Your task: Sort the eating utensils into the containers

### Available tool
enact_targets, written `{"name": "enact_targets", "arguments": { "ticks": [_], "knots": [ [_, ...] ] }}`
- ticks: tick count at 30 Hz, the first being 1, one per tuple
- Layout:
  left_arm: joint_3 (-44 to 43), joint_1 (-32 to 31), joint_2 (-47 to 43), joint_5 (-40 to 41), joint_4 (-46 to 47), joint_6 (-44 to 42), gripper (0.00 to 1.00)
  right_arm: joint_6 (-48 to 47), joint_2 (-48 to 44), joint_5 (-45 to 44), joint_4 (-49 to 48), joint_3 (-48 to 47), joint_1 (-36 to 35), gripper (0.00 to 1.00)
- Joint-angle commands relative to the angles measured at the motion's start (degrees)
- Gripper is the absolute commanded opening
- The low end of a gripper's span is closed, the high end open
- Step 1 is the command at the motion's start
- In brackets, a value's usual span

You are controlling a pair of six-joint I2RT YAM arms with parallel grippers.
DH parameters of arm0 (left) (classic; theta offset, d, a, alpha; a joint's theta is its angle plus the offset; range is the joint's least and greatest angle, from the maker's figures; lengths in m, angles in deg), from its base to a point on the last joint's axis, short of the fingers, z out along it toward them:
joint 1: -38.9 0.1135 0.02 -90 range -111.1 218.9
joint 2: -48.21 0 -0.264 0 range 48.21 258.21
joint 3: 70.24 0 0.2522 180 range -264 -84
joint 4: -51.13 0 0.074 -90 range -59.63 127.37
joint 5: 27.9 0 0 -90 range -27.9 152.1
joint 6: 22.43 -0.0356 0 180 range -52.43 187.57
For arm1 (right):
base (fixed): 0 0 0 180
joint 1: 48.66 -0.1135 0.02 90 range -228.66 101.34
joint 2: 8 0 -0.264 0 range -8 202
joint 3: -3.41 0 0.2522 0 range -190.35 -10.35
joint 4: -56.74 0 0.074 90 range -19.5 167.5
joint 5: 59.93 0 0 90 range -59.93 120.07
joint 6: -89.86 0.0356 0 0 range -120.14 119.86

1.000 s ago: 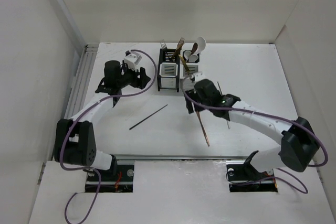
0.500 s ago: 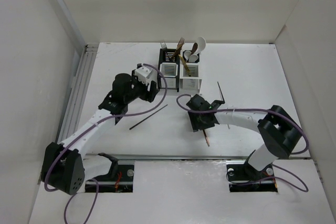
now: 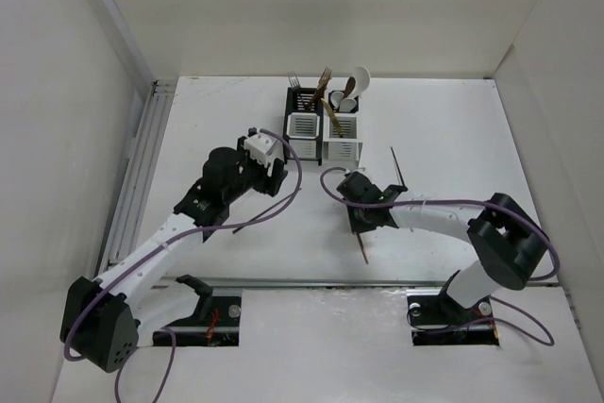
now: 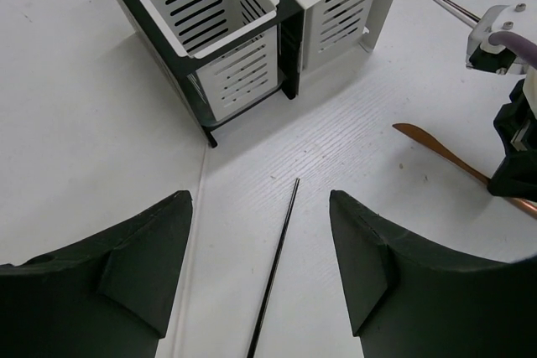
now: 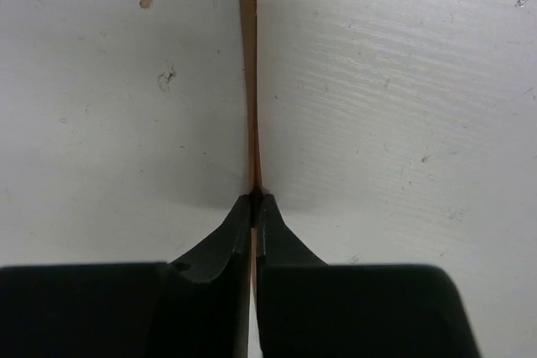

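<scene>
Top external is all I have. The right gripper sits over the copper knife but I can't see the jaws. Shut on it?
Observer: Yes. In the right wrist view the right gripper is shut on the copper knife, which shows edge-on, pinched across its thin side.
Operator: And the left? The arm hides what's under it.
Observer: In the left wrist view the left gripper is open. The black chopstick lies flat on the table well below the jaws and touches neither.
</scene>
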Motion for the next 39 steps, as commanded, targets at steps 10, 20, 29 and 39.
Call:
{"name": "enact_targets", "arguments": {
  "ticks": [10,20,29,39],
  "knots": [
    [1.45,-3.02,-2.73,2.57,2.65,0.67,0.64,6.94,-13.52,-6.28,1.13,5.0,-4.43,0.0],
    [3.74,-5.57,-3.26,4.24,3.8,1.2,0.64,4.85,-29.7,-21.98,-4.12,0.54,-4.96,0.0],
    [4.27,-5.57,-3.26,3.71,3.18,1.2,0.68,-27.29,-14.73,-43.81,-30.74,-18.26,-3.74,0.0],
    [4.8,-3.99,-3.62,6.17,1.51,1.72,0.68,-39.54,5.43,-30.21,-52.9,-30.14,7.78,0.0]
  ]
}}
